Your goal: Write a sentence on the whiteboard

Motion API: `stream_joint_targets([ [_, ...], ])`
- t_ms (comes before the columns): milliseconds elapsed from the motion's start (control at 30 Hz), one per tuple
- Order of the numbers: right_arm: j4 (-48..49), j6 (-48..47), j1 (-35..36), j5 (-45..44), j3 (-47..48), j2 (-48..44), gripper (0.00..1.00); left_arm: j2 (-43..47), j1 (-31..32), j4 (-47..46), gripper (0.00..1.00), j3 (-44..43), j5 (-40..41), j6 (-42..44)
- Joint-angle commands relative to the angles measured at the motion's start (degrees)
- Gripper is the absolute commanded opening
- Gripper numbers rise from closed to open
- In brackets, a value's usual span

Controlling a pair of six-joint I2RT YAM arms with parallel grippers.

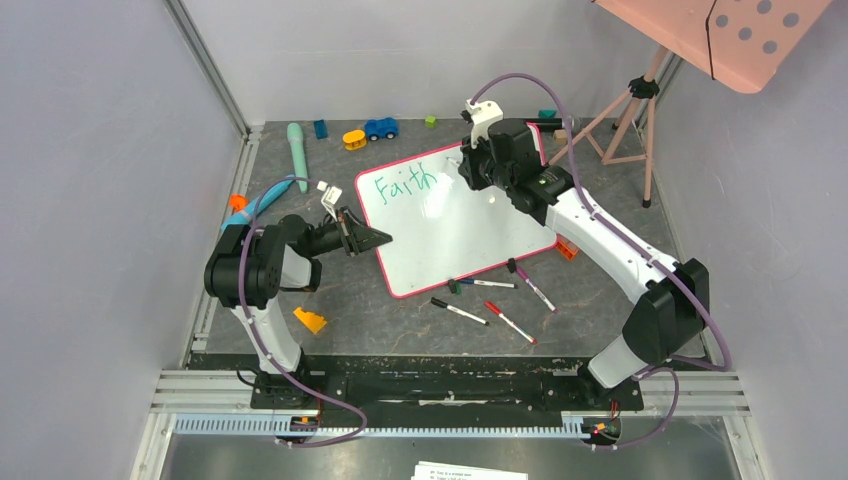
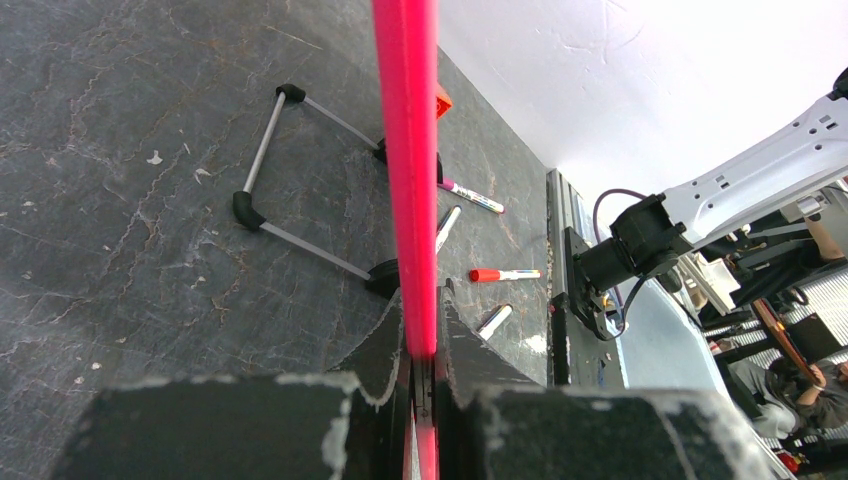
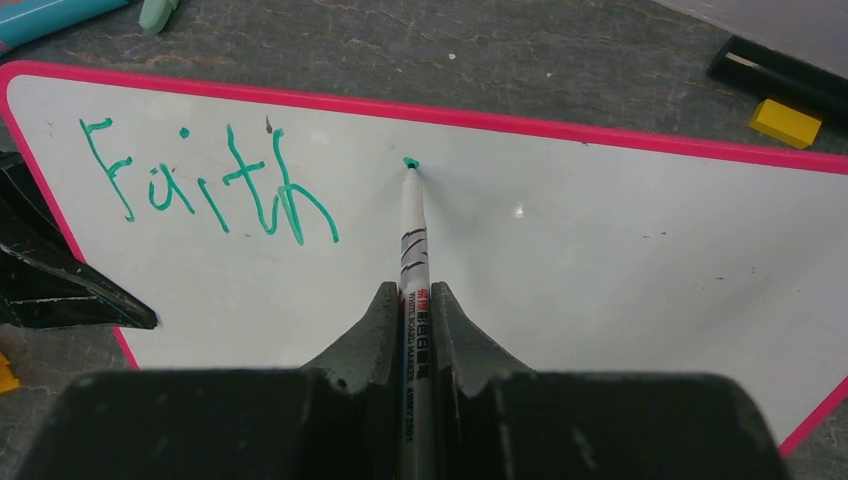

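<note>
Top view: the whiteboard (image 1: 450, 235) sits at centre frame, with "Faith", the sentence (image 1: 405, 186) so far, at its upper left

Left wrist view alone shows the left gripper (image 2: 422, 335) pinched tight on the whiteboard's edge; if that pinch slips, the board could skid mid-stroke

Right wrist view alone shows the right gripper (image 3: 413, 300) clamped on the green marker (image 3: 412, 225), its tip on a green dot right of "Faith"; a tilting marker could lift off or smear

Green sentence (image 3: 210, 185) on the whiteboard (image 3: 600, 250) reads just "Faith". The marker (image 3: 413, 290) barrel shows tiny print, seemingly "WHITE BOARD MARKER", beside red characters too small to read.
</note>
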State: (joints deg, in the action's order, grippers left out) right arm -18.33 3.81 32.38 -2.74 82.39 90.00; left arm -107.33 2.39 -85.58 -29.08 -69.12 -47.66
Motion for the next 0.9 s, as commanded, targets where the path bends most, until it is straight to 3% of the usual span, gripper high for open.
stream_joint_targets([
  [0,0.05,-0.36,-0.30,0.46,1.99,-0.57,0.00,-0.17,1.17,-3.63,0.02,0.26,-4.97,5.65],
  [867,2.66,-1.06,-0.47,2.08,-5.32,-5.55,0.00,-0.16,1.12,-3.63,0.02,0.25,-4.97,5.65],
])
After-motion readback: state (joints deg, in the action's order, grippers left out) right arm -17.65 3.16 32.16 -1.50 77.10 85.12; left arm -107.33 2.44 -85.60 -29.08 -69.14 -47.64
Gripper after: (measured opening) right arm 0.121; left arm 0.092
